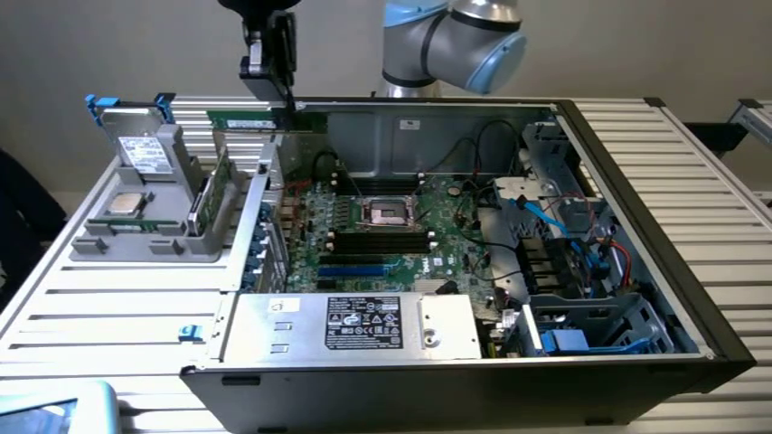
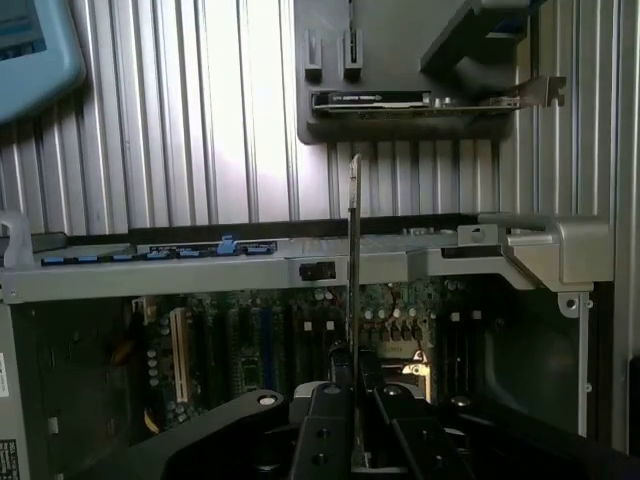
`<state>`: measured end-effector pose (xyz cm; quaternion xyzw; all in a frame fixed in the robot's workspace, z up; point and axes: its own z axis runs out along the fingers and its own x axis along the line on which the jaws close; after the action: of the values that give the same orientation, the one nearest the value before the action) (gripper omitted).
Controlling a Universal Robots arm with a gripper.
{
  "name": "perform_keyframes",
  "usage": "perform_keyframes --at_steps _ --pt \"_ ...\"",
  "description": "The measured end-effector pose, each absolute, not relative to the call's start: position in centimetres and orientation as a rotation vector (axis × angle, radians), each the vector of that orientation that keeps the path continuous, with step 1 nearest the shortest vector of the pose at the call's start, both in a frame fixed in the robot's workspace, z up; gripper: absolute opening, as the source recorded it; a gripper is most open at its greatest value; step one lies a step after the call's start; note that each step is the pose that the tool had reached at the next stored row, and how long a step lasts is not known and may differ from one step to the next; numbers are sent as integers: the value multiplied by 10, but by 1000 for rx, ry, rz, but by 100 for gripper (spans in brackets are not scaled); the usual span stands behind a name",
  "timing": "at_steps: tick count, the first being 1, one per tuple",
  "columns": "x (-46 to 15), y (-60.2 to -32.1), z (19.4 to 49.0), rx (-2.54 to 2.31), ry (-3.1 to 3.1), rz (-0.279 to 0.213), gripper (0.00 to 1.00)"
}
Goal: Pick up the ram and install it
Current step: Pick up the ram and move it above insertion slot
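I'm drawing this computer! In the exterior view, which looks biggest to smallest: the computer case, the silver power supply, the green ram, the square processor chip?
1. computer case
2. power supply
3. ram
4. processor chip

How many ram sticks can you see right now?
1. The ram is gripped by the end effector, near the open case's far corner on the exterior view's left. Others could be hidden.
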<state>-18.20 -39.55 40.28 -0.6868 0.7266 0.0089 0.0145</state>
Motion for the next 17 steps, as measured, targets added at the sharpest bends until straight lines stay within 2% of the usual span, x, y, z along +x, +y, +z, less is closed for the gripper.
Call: perform_keyframes --at_steps 17 --pt "-105 -396 402 -2135 2258 20 14"
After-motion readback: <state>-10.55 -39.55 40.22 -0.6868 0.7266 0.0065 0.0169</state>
